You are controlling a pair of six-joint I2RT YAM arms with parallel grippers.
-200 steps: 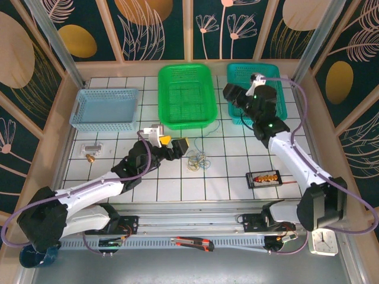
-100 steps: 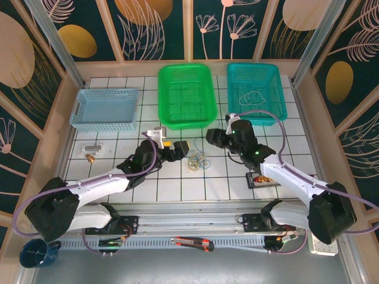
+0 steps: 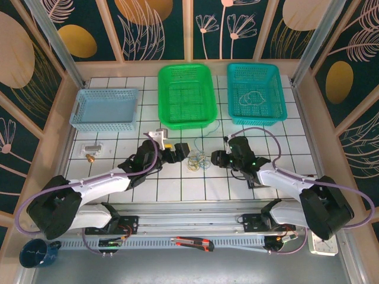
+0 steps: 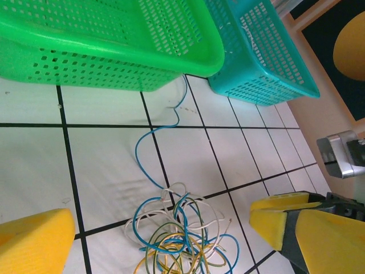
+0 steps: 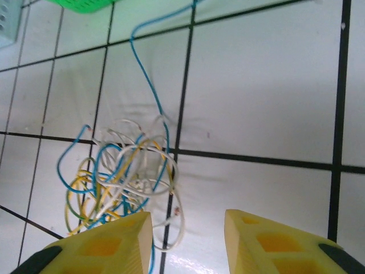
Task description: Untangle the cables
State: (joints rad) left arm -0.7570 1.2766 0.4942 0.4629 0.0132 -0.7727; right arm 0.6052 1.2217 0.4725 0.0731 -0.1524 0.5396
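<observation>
Flanking cables (image 3: 198, 161): L hand (image 3: 176, 147) wide, R hand (image 5: 185, 242) prob. ajar.

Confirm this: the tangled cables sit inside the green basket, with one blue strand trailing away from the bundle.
Not inside. The tangled cables sit on the tiled table in front of the green basket, as the top external view shows; one blue strand does trail away from the bundle.

- You've got three baskets: blue basket (image 3: 105, 108), green basket (image 3: 186, 94), teal basket (image 3: 256, 93).
- One tangle of cables (image 3: 198, 160); three wire colours.
- One whitish cable (image 3: 251, 97) apart.
- Two tools: left tool (image 3: 174, 148), right tool (image 3: 216, 158).
</observation>
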